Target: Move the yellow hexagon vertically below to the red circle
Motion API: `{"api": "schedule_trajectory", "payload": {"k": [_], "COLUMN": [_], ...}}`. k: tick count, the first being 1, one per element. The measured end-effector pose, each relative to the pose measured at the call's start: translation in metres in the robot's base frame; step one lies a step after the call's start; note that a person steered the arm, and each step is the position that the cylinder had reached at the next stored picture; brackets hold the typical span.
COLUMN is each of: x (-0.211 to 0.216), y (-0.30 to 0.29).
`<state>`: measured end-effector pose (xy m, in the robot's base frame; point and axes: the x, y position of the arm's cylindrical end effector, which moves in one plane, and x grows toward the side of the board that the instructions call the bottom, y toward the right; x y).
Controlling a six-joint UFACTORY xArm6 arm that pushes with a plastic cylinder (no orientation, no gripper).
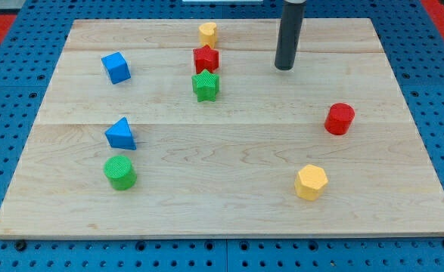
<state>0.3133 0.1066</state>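
The yellow hexagon (311, 182) lies near the view's bottom right of the wooden board (222, 219). The red circle (339, 119) stands above it and a little to its right, apart from it. My tip (284, 68) is at the end of the dark rod near the view's top, right of centre. It is well above and left of the red circle, touching no block.
A small yellow block (208, 32), a red star (206, 59) and a green star (205, 85) line up at top centre. A blue cube (116, 67) is at top left, a blue triangle (121, 134) and a green circle (120, 172) at lower left.
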Motion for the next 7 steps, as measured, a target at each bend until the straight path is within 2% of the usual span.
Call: {"api": "schedule_trajectory", "payload": {"k": [1,2,3,4,5,7], "x": [-0.009,-0.017,-0.003,0.066,0.093,0.165], "y": [0.000,0.101,0.191,0.201,0.190,0.091]}}
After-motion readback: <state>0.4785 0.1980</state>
